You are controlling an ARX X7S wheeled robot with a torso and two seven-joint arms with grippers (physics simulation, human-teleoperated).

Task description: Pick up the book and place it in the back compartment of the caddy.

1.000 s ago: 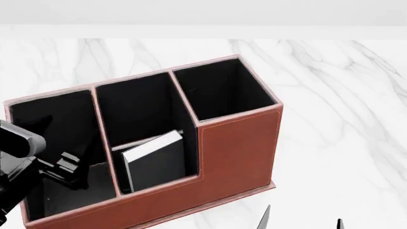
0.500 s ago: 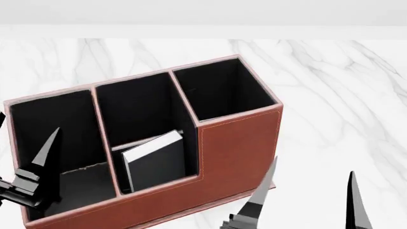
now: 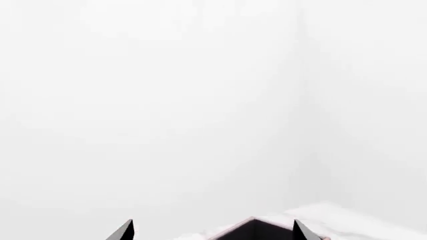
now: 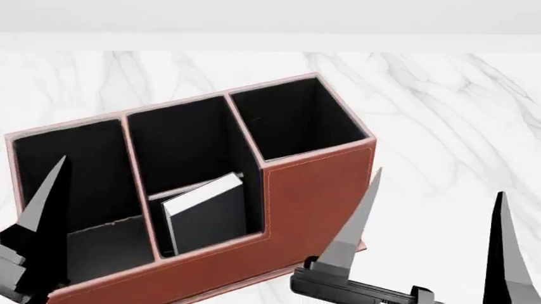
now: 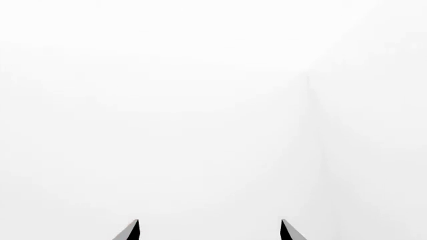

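The reddish-brown caddy (image 4: pixel 315 196) stands on the table in the head view. The black book (image 4: pixel 207 212) with white page edges leans tilted inside the back compartment (image 4: pixel 222 244), the small middle cell behind the low brown wall. My left gripper (image 3: pixel 213 231) is open and empty; one of its fingers (image 4: pixel 44 206) points up in front of the caddy's left end cell. A caddy corner (image 3: pixel 257 232) shows between its tips. My right gripper (image 4: pixel 439 182) is open and empty, fingers pointing up, just right of the caddy's near corner. It also shows in the right wrist view (image 5: pixel 209 231).
The white marble table (image 4: pixel 448 107) stretches to the right of and behind the caddy, ending at a white wall (image 4: pixel 270 19). The caddy's deeper middle cell (image 4: pixel 182 139) and tall right end cell (image 4: pixel 292 117) hold nothing I can see. Both wrist views face blank white walls.
Both grippers have risen with fingers pointing up. The left one has come out of the left end cell; the right one has come up into view. The book and caddy have not moved.
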